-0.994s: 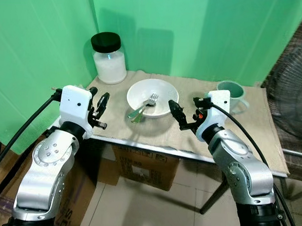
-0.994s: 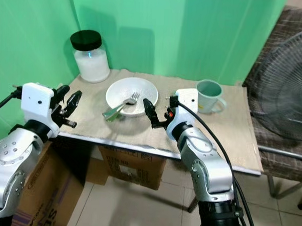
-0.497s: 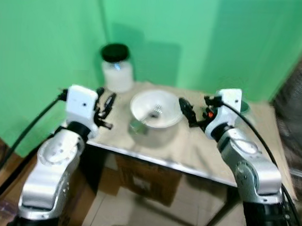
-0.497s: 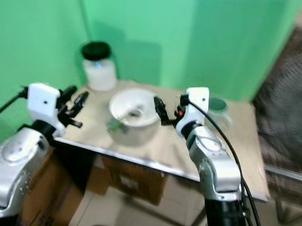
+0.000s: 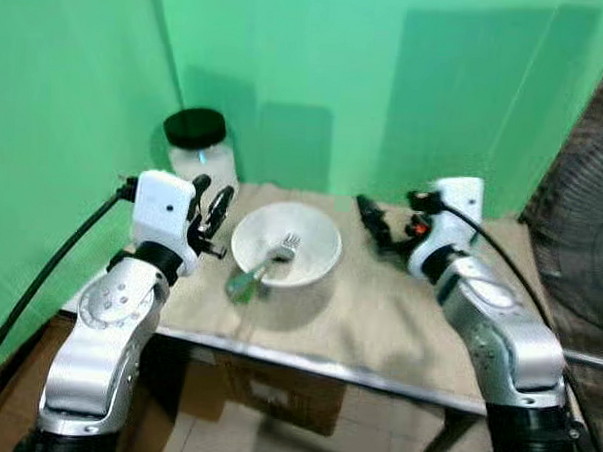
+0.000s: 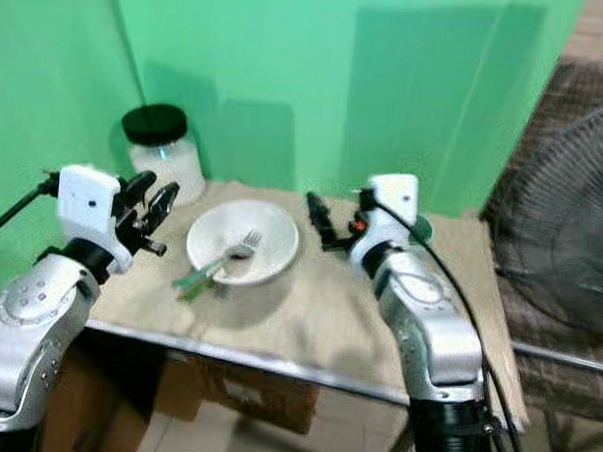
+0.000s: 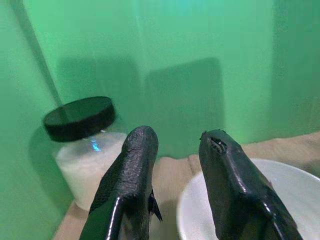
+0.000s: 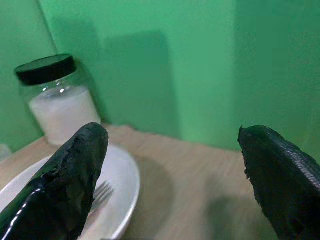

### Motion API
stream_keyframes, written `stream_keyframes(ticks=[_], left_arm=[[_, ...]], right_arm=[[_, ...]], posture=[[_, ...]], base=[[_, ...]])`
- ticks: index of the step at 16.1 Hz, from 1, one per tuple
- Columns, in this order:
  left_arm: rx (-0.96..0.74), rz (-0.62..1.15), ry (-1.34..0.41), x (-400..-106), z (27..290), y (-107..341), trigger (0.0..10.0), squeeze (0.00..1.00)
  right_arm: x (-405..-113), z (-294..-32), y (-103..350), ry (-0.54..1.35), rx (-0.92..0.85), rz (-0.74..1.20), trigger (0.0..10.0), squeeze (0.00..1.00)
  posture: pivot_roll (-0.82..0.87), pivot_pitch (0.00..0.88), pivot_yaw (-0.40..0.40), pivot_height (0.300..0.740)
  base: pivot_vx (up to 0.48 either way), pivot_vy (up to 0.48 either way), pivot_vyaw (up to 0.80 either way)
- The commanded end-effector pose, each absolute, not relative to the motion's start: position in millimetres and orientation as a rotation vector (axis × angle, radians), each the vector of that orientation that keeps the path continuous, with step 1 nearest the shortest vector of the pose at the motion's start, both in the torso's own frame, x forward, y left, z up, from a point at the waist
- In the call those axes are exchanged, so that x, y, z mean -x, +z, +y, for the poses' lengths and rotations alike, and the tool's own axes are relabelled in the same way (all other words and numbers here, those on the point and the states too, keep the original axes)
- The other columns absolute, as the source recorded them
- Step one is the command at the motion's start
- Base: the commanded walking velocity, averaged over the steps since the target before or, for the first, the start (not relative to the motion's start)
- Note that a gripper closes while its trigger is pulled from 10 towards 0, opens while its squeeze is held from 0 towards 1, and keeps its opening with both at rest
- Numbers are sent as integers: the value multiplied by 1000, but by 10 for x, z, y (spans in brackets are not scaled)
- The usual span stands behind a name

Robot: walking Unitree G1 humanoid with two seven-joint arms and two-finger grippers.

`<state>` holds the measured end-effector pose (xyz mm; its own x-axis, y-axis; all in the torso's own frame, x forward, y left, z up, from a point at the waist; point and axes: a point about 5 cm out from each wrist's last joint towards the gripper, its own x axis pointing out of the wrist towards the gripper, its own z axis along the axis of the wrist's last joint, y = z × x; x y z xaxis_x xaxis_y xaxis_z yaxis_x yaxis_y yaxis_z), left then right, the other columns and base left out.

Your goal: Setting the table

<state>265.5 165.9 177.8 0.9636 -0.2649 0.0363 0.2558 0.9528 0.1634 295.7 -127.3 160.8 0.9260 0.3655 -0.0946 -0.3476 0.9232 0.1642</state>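
A round white ceramic bowl (image 5: pixel 286 245) sits mid-table on the beige cloth-covered table (image 5: pixel 397 320), a metal fork (image 5: pixel 282 253) lying in it with its green handle poking over the rim toward 7 o'clock. The left gripper (image 5: pixel 213 213) hovers at the bowl's 9 o'clock, fingers slightly parted and empty; the right gripper (image 5: pixel 374 220) hangs at its 2 o'clock, fingers spread wide and empty, hiding most of a green mug (image 6: pixel 421 227). At 11 o'clock stands a black-lidded glass jar of white powder (image 5: pixel 199 153), all slightly blurred

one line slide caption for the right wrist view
Open right gripper above the table, facing white bowl with fork and jar.
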Motion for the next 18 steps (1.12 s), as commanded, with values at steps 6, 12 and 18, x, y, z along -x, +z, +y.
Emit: stream_keyframes(ticks=[6,12,18], left_arm=[[-85,-46,-253,-2659,1726,1798,10000,882],[-53,11,-327,-2668,1721,1741,10000,1000],[-98,136,-693,-2488,1648,1878,10000,1000]], right_arm=[[-3042,-1278,1599,396,-197,214,10000,0],[-3062,-1424,1500,459,-221,378,10000,1000],[-3176,-1445,1601,499,-273,574,10000,1000]], posture=[[97,0,39,740],[79,0,39,740],[92,0,11,740]], base=[[176,0,0],[0,0,0],[0,0,0]])
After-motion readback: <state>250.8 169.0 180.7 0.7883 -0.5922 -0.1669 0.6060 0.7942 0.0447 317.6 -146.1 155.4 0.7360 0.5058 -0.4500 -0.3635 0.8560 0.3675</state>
